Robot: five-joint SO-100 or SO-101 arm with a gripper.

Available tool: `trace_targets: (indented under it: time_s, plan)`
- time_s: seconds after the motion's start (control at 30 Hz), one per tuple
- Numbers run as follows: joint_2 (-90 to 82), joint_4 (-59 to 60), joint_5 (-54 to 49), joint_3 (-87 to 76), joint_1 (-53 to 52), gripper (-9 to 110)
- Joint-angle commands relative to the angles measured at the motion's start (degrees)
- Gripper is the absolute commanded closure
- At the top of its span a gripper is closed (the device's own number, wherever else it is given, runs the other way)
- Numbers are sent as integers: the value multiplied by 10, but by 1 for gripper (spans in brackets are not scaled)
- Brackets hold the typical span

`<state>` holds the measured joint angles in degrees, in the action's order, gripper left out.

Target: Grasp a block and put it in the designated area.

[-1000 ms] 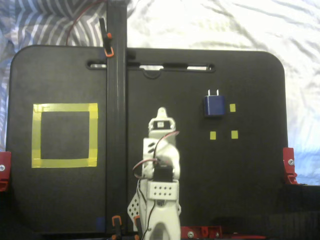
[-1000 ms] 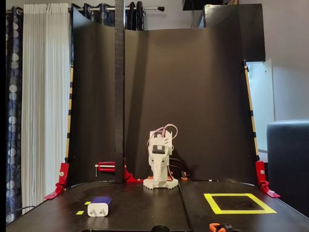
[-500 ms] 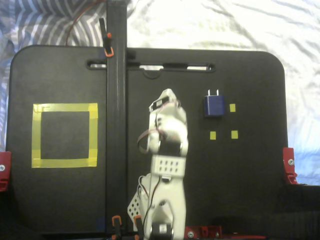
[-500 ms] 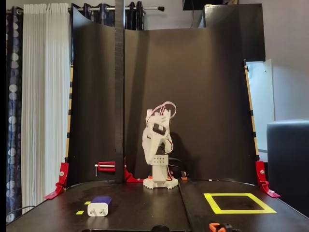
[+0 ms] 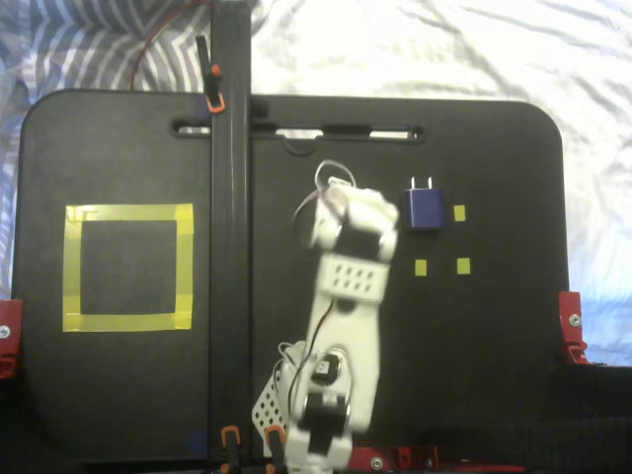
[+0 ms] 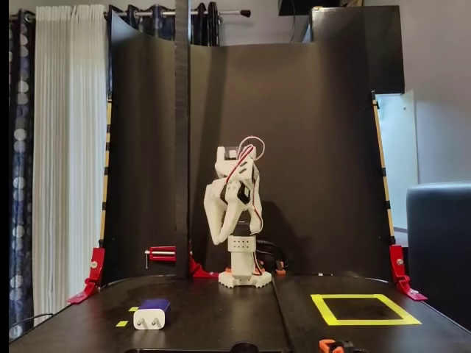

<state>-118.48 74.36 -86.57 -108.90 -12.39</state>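
The dark blue block [image 5: 426, 209] lies on the black board right of centre, silver prongs pointing to the far edge. In the other fixed view the block [image 6: 151, 315] sits front left, its white pronged face towards the camera. The yellow tape square [image 5: 72, 267] is at the board's left, empty; it also shows front right in the other fixed view [image 6: 375, 321]. The white arm is folded above its base, and my gripper [image 5: 331, 232] hangs pointing down [image 6: 219, 239], jaws together and empty. It is well above the board, left of the block and apart from it.
Three tiny yellow tape squares [image 5: 463, 265] lie around the block. A black bar lies between the arm and the tape square. Red clamps [image 5: 571, 326] hold the board's edges. A black backdrop [image 6: 294, 147] rises behind the arm.
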Motion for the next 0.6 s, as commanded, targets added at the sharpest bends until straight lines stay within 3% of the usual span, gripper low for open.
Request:
trace_targets:
  time_s: [0.0, 0.23, 0.57]
  plan:
    - [34, 42, -56, 62, -22, 101]
    - [139, 100, -175, 156, -80, 101]
    - [252, 69, -294, 214, -160, 101]
